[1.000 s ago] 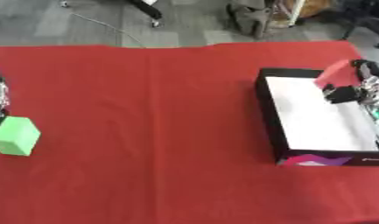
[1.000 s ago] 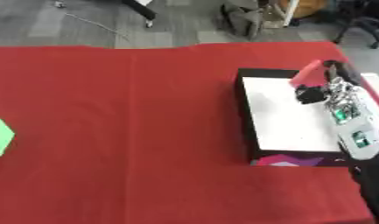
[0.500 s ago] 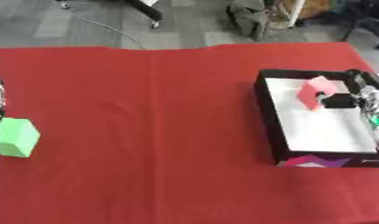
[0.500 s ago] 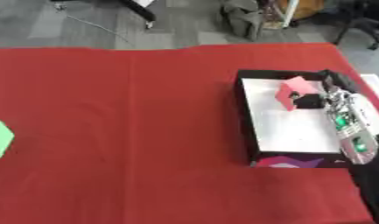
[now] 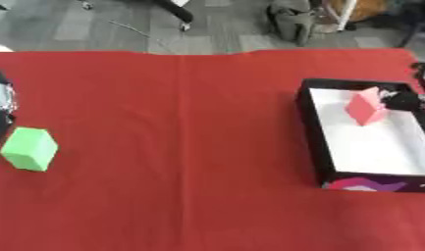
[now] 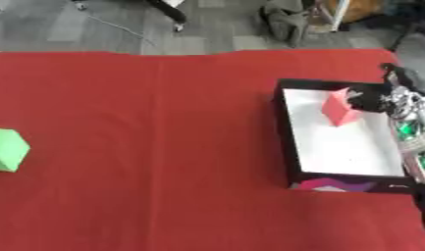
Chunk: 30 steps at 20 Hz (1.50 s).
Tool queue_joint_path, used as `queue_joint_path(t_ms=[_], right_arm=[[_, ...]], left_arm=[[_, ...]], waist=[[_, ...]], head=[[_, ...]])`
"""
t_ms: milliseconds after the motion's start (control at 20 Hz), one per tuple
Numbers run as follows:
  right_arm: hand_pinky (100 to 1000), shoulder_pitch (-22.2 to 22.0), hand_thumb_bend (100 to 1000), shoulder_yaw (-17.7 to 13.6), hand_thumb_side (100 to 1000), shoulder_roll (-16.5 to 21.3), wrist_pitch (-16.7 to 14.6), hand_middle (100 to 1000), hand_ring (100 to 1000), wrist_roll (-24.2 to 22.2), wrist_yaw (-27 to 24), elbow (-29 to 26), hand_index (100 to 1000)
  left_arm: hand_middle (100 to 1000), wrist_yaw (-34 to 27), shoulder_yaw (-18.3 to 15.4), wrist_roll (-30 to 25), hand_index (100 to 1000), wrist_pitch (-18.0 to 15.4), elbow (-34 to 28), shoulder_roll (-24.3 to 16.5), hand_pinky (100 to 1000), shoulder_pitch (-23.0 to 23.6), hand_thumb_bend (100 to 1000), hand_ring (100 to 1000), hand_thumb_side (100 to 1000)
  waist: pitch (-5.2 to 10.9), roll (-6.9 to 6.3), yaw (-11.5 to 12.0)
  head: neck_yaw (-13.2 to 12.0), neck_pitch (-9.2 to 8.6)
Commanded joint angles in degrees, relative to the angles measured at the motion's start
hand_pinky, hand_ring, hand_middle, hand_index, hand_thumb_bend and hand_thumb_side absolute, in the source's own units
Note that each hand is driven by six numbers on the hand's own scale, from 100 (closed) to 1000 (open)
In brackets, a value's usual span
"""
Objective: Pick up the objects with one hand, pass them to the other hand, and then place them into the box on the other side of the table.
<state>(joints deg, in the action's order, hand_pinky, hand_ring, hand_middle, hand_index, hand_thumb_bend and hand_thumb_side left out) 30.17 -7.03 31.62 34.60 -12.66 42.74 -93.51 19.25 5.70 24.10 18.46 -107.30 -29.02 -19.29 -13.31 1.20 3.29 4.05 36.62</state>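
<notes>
Pink block [image 6: 339, 108] sits inside the box [image 6: 284, 142], touching the right hand [image 6: 380, 98], whose finger state I cannot tell. Green block [image 5: 28, 148] waits just below the left hand [image 5: 2, 98] — that one's left.

Looks like an office/lab test area. My table [image 5: 190, 98] has a red cloth over it, staged w/ a black box [image 6: 288, 142] w/ white liner and a green block [image 5: 28, 148]. Beyond the far edge: grey carpet-tile floor [image 5: 78, 24], a black chair base w/ casters [image 5: 177, 14], a cable on the floor, some grey gear.
</notes>
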Motion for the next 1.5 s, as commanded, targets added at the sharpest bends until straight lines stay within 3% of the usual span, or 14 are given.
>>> queue_joint_path(t_ms=[50, 200, 300, 350, 400, 500, 650, 800, 900, 1050, 1350, 1500], right_arm=[[912, 1.3, 100, 0.2, 717, -0.4, -2.6, 930, 1000, 3.1, -3.0, -5.8, 1000], [919, 0.6, 100, 2.8, 726, -1.5, -5.2, 950, 1000, 5.7, -5.6, -10.0, 1000], [915, -0.2, 100, 4.2, 652, -1.8, -6.8, 943, 1000, 7.0, -7.3, -12.8, 1000], [912, -0.7, 100, 4.5, 658, -1.7, -7.4, 939, 1000, 7.5, -8.5, -14.0, 1000], [908, -1.0, 100, 4.4, 653, -1.1, -7.7, 933, 1000, 8.6, -12.9, -14.8, 1000], [906, -1.6, 100, 4.3, 636, 0.5, -8.9, 928, 1000, 12.3, -22.8, -15.0, 1000], [905, -2.0, 100, 5.0, 611, 1.9, -10.3, 923, 1000, 16.2, -29.6, -14.6, 1000], [903, -2.0, 100, 5.5, 614, 2.3, -10.7, 919, 1000, 17.5, -31.2, -14.3, 1000], [902, -2.0, 100, 5.7, 618, 2.3, -10.8, 915, 1000, 17.7, -31.5, -14.2, 1000], [901, -2.0, 100, 5.9, 624, 2.2, -10.7, 913, 1000, 17.8, -31.7, -14.0, 1000], [899, -2.0, 100, 6.1, 635, 2.0, -10.4, 907, 1000, 17.7, -31.6, -13.6, 1000], [901, -1.9, 100, 6.2, 640, 1.8, -10.2, 905, 1000, 17.7, -31.6, -13.3, 1000]], left_arm=[[736, -0.3, -0.1, -2.5, 849, 0.9, 0.5, -3.8, 743, -1.5, 163, 759, 609], [756, -1.6, 2.5, -5.0, 864, -0.3, 2.7, -7.0, 769, -2.6, 181, 785, 610], [771, -2.5, 4.9, -6.7, 876, -1.8, 4.9, -9.7, 790, -3.6, 226, 808, 596], [773, -3.1, 6.0, -7.9, 878, -2.5, 6.1, -11.1, 795, -4.2, 241, 813, 586], [777, -3.8, 6.0, -12.6, 881, -2.9, 7.3, -12.7, 802, -5.1, 258, 819, 564], [790, -3.4, 3.2, -27.5, 892, -3.1, 9.0, -15.5, 823, -7.4, 316, 839, 537], [797, -1.3, 0.4, -43.9, 890, -3.0, 11.2, -18.4, 841, -10.4, 365, 854, 501], [800, -0.6, 0.3, -53.1, 884, -3.6, 13.6, -20.4, 860, -13.0, 426, 867, 409], [796, -0.2, 1.2, -58.8, 866, -3.8, 15.9, -21.7, 885, -14.7, 481, 883, 275], [788, 3.2, 3.0, -66.0, 839, -4.8, 19.0, -23.0, 916, -17.1, 465, 893, 137], [801, 15.5, 6.5, -73.3, 842, -8.0, 24.7, -23.0, 959, -21.5, 510, 905, 100], [805, 18.5, 7.6, -75.0, 842, -10.2, 26.9, -21.9, 963, -23.3, 537, 906, 100]], waist=[[1.09, -0.24, 0.1], [1.18, -0.50, 0.2], [1.19, -0.68, 0.2], [1.22, -0.74, 0.2], [1.27, -0.75, 0.2], [1.40, -0.76, 0.5], [1.54, -0.78, 0.6], [1.63, -0.81, 0.7], [1.70, -0.86, 0.7], [1.81, -0.93, 0.7], [1.88, -0.94, 0.5], [1.85, -0.92, 0.4]], head=[[-1.2, -0.07], [-1.6, 0.10], [-2.0, 0.21], [-2.2, 0.26], [-2.4, 0.30], [-2.8, 0.36], [-3.2, 0.25], [-3.5, 0.17], [-3.7, 0.13], [-3.9, 0.19], [-4.5, 0.30], [-5.2, 0.31]])
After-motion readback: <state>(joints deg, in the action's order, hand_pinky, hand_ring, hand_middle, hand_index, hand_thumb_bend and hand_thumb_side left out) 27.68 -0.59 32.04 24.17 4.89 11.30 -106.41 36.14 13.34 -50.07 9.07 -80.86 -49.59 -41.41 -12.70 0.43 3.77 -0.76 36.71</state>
